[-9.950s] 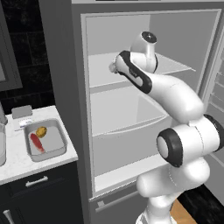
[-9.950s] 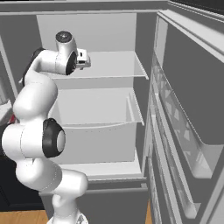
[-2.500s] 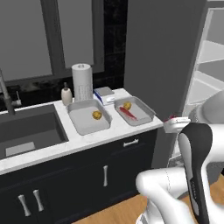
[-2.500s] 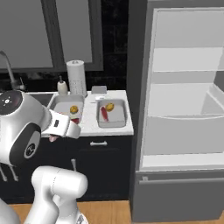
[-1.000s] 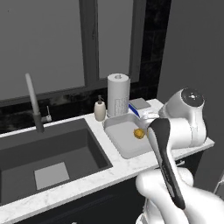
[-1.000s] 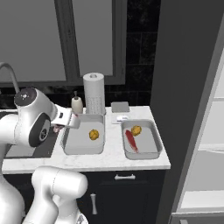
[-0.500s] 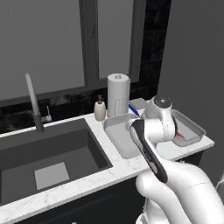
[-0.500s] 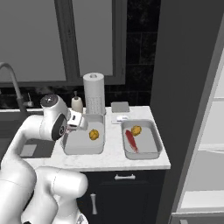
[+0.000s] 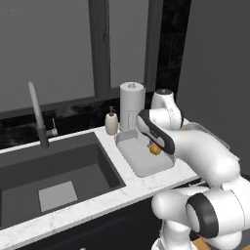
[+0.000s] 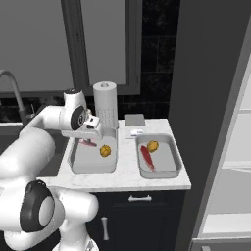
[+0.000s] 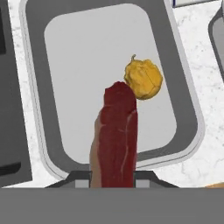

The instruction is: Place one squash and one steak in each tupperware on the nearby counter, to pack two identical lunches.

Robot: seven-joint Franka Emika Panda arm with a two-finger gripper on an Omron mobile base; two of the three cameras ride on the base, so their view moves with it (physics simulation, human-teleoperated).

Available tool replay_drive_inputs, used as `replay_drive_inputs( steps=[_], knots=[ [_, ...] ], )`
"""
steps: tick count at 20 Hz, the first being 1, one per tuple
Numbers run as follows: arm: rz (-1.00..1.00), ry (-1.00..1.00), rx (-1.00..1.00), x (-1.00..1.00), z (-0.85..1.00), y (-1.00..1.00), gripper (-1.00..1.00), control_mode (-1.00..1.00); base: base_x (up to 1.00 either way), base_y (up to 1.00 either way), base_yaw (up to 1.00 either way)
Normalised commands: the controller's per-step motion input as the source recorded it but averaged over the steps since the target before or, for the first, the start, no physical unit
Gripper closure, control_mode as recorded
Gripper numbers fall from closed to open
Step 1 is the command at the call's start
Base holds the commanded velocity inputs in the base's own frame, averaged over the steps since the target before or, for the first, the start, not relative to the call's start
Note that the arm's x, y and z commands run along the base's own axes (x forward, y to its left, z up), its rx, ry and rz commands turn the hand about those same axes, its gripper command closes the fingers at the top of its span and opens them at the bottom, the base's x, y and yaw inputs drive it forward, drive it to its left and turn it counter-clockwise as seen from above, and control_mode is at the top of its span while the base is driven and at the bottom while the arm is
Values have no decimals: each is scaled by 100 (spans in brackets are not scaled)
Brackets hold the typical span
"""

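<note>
Placing step: fingers (image 11: pixel 114 174) clamped on steak (image 11: pixel 116 135), hovering over sink-side tupperware (image 11: pixel 188 100) beside squash (image 11: pixel 143 79). Next: lower, release steak inside. Other tupperware (image 10: pixel 172 147) near surface's right edge already packed.

We see two tupperware trays side by side on the counter (image 10: pixel 128 182), right of the sink (image 9: pixel 53 171). The left tray (image 10: pixel 81 165) has a squash (image 10: pixel 105 151) in it, and a steak (image 11: pixel 114 135) hangs over it in the gripper (image 10: pixel 88 142). The right tray (image 10: pixel 171 162) holds a squash (image 10: pixel 152 146) with a steak (image 10: pixel 146 158) in front of it.
</note>
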Motion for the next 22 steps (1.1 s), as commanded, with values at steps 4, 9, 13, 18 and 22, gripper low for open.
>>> replay_drive_inputs(
  steps=[4,9,13,18,22],
  knots=[
    [3,0,0,9,-67,0,100,-100,0,0,0],
    [7,-8,0,18,-51,1,100,-100,0,0,0],
    [8,-4,0,38,-12,1,100,-100,0,0,0],
    [9,0,0,41,-1,1,100,-100,0,0,0],
    [15,0,0,35,-14,9,100,-100,0,0,0]
  ],
)
